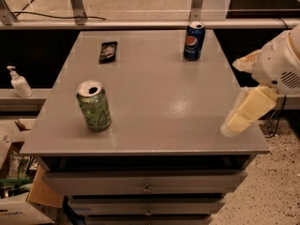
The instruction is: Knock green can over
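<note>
The green can (94, 106) stands upright on the grey table (154, 102) near its front left. It is light green with pale swirls and an opened silver top. My gripper (246, 112) hangs over the table's right front edge, at the end of the white arm (276, 64). It is far to the right of the can, about half the table's width away, and touches nothing.
A dark blue Pepsi can (193, 41) stands upright at the back right of the table. A black packet (108, 51) lies at the back left. A soap dispenser (19, 82) stands on a ledge to the left. Cardboard boxes (23, 196) sit on the floor at the lower left.
</note>
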Controlling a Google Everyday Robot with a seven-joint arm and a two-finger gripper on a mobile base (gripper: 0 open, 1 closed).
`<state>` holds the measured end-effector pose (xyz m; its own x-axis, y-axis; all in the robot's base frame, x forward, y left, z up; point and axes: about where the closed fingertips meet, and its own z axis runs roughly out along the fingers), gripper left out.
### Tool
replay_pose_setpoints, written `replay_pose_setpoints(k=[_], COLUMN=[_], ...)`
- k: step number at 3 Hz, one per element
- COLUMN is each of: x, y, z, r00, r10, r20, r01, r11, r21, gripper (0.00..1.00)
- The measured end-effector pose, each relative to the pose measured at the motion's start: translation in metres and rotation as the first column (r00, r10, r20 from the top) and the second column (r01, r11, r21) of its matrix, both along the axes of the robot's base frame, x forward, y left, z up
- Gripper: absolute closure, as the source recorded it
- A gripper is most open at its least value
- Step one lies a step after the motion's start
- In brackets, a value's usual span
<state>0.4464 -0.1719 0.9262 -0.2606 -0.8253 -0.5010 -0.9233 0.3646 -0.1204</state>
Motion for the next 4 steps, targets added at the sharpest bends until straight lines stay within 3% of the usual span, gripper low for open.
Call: replay_pose_setpoints(k=[1,2,3,4], x=[-0.001,-0.007,-0.007,-0.005], y=[0.037,0.086,0.086,0.096], z=[-0.014,-0.018,-0.018,-0.024], r00=[0.9996,0.9967,0.9967,0.9979], r10=[0.022,0.075,0.075,0.059], r20=[-0.021,-0.031,-0.031,-0.027], r01=[-0.018,-0.063,-0.063,-0.047], r11=[0.990,0.956,0.956,0.945], r21=[0.143,0.287,0.287,0.322], gripper=[0.00,0.00,0.00,0.00])
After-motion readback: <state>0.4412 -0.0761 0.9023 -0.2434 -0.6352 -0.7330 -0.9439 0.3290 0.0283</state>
